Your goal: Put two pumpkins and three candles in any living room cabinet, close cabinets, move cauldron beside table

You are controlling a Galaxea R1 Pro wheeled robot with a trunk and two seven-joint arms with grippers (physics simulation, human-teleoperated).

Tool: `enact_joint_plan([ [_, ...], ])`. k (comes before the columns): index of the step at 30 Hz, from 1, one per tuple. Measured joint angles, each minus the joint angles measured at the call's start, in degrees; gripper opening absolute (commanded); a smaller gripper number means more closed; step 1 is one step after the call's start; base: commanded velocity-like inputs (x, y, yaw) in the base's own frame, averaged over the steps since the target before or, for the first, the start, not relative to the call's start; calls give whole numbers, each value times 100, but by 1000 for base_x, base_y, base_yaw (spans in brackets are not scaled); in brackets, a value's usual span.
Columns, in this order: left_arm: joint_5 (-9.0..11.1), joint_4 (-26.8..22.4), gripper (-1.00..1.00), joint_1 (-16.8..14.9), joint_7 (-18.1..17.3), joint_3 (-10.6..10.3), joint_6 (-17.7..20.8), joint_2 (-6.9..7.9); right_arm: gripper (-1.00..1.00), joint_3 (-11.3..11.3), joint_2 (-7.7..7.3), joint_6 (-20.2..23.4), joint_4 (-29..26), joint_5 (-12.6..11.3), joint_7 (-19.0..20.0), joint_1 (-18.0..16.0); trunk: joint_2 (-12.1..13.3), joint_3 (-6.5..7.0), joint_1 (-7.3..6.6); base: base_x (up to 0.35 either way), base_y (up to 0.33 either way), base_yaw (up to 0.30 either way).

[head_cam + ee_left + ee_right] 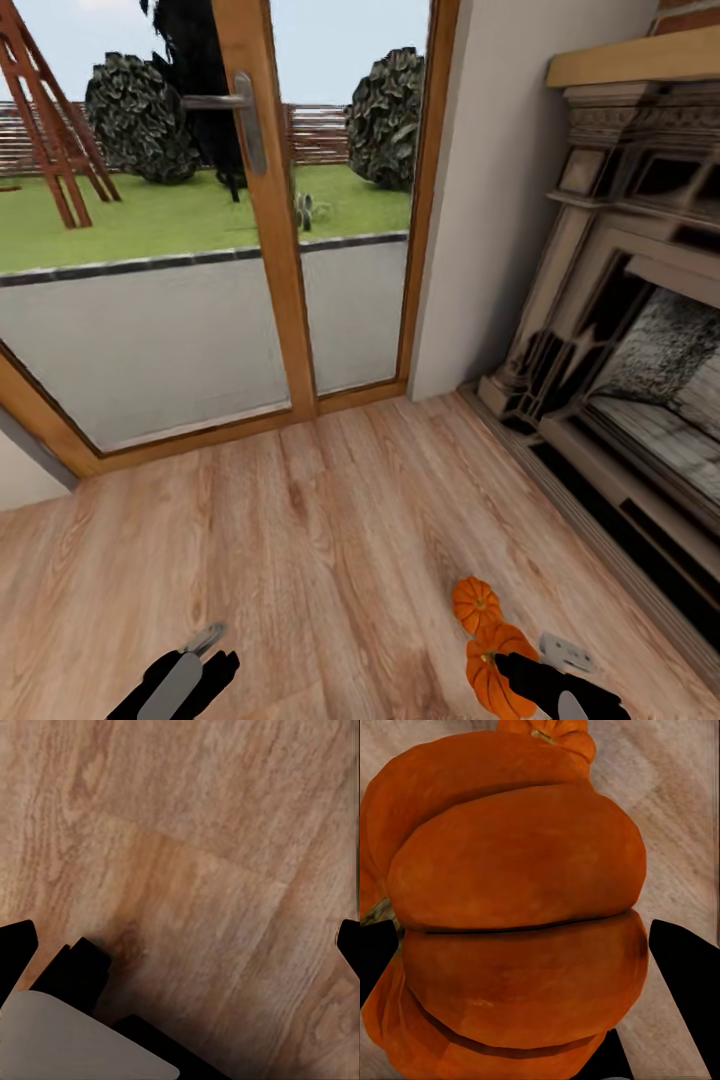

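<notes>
Two bright-orange ribbed pumpkins appear close together, one held up and one on the wooden floor, at the lower right of the head view. My right gripper (503, 680) is shut on the nearer pumpkin (492, 672), whose orange ribs (517, 892) press against both black fingers (682, 975). The second pumpkin (476, 603) sits just beyond it, and its stem end (556, 731) peeks past the held one. At the lower left, my left gripper (195, 668) hangs open over bare floor, fingertips (15, 945) wide apart with nothing between them. The candles, cabinet and cauldron are out of view.
A wood-framed glass door (270, 210) looks onto a patio and lawn straight ahead. A stone fireplace (620, 330) with a raised hearth edge (610, 540) runs along the right. Plank floor (330, 540) stretches between them.
</notes>
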Motion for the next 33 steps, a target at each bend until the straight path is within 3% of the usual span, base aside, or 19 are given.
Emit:
enact_joint_plan([
  [18, 0, 2, 100, 0, 0, 11, 9, -41, -100, 0, -2, -8, 1, 6, -7, 0, 0, -37, 0, 0, 8, -274],
  [33, 0, 4, 100, 0, 0, 12, 9, -41, -100, 0, 1, 39, 9, -17, -7, 0, 0, -58, 0, 15, 229, -275],
])
